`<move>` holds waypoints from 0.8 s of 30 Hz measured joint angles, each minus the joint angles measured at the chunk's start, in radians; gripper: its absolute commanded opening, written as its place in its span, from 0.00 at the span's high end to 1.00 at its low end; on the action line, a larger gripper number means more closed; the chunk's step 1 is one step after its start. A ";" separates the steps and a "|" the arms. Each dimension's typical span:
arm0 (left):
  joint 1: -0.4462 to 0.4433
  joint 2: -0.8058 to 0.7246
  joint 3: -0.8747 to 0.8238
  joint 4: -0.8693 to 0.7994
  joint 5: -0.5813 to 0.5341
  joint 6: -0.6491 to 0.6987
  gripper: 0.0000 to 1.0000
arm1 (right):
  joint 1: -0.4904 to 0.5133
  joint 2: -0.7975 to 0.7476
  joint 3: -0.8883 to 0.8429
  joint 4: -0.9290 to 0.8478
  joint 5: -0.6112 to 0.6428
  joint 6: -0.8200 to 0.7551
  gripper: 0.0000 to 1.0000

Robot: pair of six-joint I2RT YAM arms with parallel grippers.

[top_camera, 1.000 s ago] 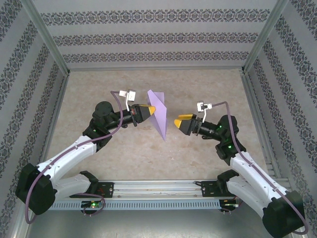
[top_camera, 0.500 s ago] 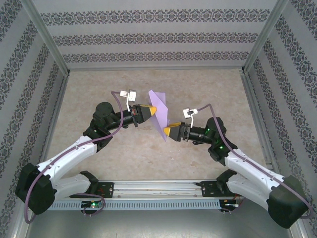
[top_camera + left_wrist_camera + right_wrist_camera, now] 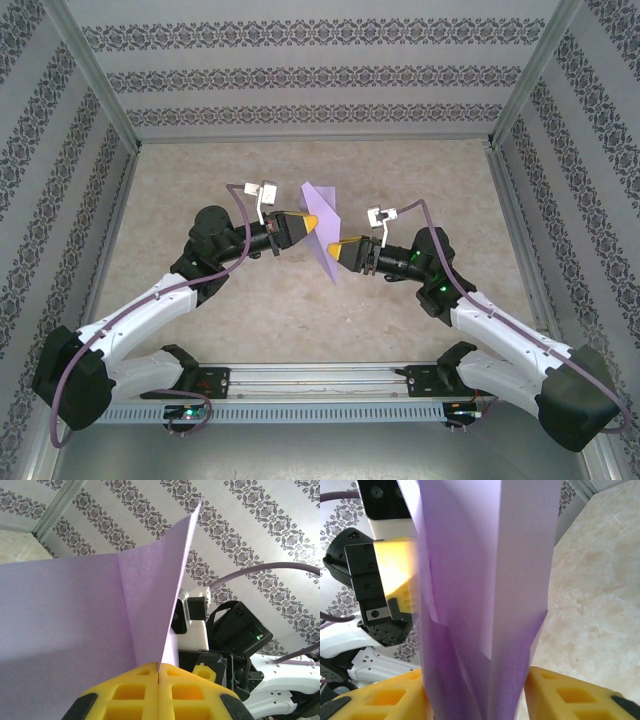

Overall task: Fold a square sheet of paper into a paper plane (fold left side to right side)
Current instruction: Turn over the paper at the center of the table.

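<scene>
Holds thin creased lavender paper sheet [image 3: 322,205] upright above the table [image 3: 200,170], pinched in closed left gripper [image 3: 159,666], offering its lower end to right gripper [image 3: 333,247]'s 2 flanking yellow fingers [image 3: 555,690] for regrasp; clamped or not, unclear.

Upright lavender paper [image 3: 470,580] between the parted yellow jaws of the right gripper [image 3: 478,700]

**Tabletop of the two-arm work cell.**
Beige, marble-patterned tabletop [image 3: 200,170], flat and matte, enclosed at the rear and on both sides by grey damask-striped walls [image 3: 310,70] set in aluminium framing. A metal mounting rail [image 3: 320,385] carrying the two arm bases runs along its near edge.
</scene>
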 measured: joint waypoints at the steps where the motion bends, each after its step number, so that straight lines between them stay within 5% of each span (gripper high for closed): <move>1: 0.000 0.002 0.000 0.000 0.000 -0.003 0.94 | 0.000 0.000 0.004 0.000 0.002 0.000 0.58; 9: 0.000 0.008 0.000 0.003 0.000 -0.010 0.93 | 0.000 0.000 0.023 -0.009 0.007 -0.022 0.72; 24: 0.000 -0.031 -0.016 -0.068 -0.090 0.045 0.64 | -0.002 -0.043 0.026 -0.094 0.039 -0.070 0.93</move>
